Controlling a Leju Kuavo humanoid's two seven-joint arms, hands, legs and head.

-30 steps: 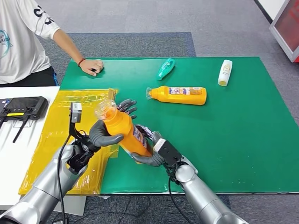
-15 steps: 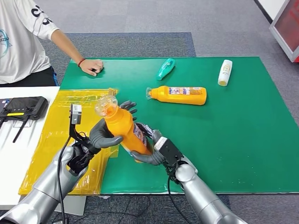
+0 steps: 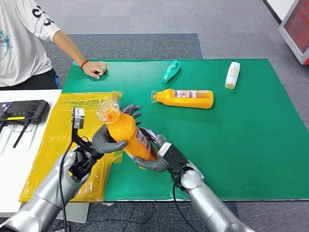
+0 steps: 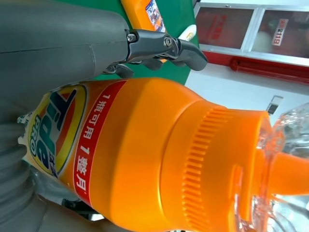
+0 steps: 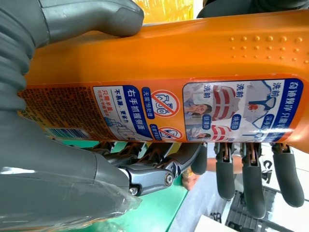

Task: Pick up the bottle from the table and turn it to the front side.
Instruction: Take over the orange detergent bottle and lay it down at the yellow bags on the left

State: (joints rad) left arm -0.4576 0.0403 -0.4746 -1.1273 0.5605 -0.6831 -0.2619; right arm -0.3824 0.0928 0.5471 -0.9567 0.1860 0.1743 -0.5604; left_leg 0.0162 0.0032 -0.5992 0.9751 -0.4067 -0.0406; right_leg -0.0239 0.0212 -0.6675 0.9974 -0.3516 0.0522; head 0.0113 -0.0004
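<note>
The tall orange plastic detergent bottle (image 3: pixel 128 137) with its clear capped spout is off the table, held tilted above the near edge of the green mat (image 3: pixel 236 145), with its spout pointing up and away toward the crinkled yellow plastic sheet (image 3: pixel 58 130). Both hands are on it: the left hand (image 3: pixel 109 133) is at the upper body just below the ribbed orange collar, thumb on the near side and fingers spread straight behind the far side, while the right hand (image 3: pixel 155 157) cups the lower end, thumb beneath and fingers closed over the label. From the left wrist view the round brand logo faces that hand, and from the right wrist view the printed instruction panel faces the other, so I judge the turn is only part done. The risk I see is in the regrip: the plastic looks smooth and glossy, and if one hand lets go to roll the bottle before the other bears the weight, it could slip and drop onto the mat. Twisting with both hands clamped could instead scuff or wrinkle the label. A second orange bottle (image 3: pixel 184 98) lies well apart on the mat, and a person's hand (image 3: pixel 95 68) rests at the far corner, both clear of any fall.
</note>
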